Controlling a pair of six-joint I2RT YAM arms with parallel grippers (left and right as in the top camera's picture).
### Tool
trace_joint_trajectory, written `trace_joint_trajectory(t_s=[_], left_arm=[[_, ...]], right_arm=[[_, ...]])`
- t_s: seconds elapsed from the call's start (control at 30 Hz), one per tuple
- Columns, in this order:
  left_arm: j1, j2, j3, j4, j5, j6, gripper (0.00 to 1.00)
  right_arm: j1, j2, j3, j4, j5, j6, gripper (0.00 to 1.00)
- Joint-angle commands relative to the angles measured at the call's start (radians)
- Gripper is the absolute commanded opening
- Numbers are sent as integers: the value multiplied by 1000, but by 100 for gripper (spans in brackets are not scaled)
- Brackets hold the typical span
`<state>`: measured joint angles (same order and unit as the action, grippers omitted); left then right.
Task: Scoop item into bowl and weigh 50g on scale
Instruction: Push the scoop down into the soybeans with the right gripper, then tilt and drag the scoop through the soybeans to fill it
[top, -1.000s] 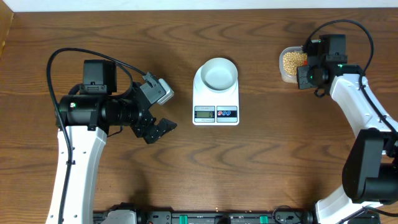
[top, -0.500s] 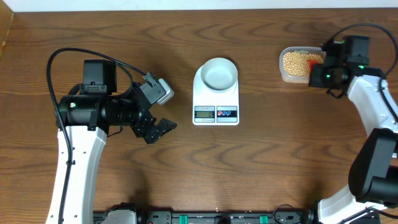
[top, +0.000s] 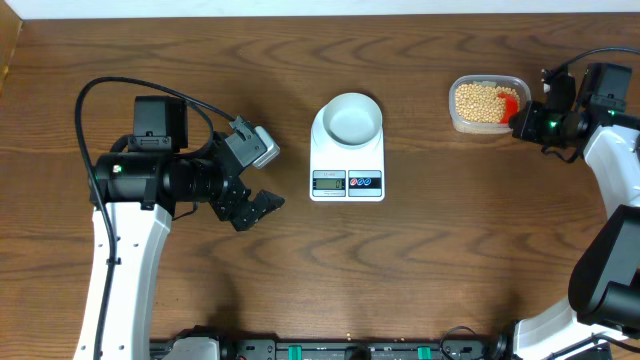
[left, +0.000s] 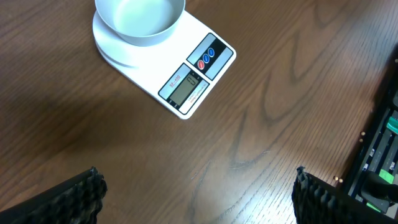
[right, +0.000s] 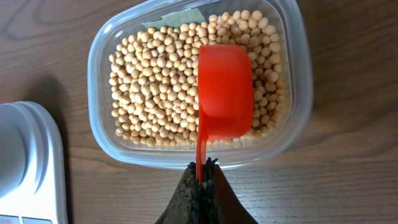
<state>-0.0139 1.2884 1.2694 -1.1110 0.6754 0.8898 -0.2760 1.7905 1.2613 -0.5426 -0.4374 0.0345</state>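
Two arms work at a brown wooden table (top: 450, 250). The right gripper (right: 203, 174) is clamped tight on the thin handle of a red scoop (right: 224, 93), its two dark fingers pressed together with the handle between them. The scoop's cup reaches out over the beans (right: 155, 87), towards the right side of the clear plastic tub (right: 99, 50) that holds them. Whether any beans lie inside the cup cannot be told. The tan-yellow beans cover the tub's floor in a dense layer. From overhead the tub sits at the far right of the table, well apart from the scale (top: 345, 182), with the right gripper just beside its right end.

The white scale lies near the middle of the table, its display and three round buttons, one red and two blue, along the near edge. The reading on the display is 0. The pale blue-grey bowl (top: 350, 118) stands upright on the scale's round platform at the far end, its inside showing only bare surface.

The left gripper (left: 198, 198) hangs above bare wood to the left of the scale, its jaws spread wide and holding nothing. Its ribbed black fingertips (left: 81, 196) show at the bottom corners of the left wrist view, with the scale and bowl ahead of them and apart from them.
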Motion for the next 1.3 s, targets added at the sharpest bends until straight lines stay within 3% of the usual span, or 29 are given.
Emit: trace_joint_trajectory(t_s=[0.0, 1.27], left_arm=[[4, -2, 15, -3, 13, -4, 98], [4, -2, 15, -3, 13, -4, 98]], right_arm=[[0, -17, 1, -24, -53, 21, 1], [-16, 79, 0, 41, -85, 129, 1]])
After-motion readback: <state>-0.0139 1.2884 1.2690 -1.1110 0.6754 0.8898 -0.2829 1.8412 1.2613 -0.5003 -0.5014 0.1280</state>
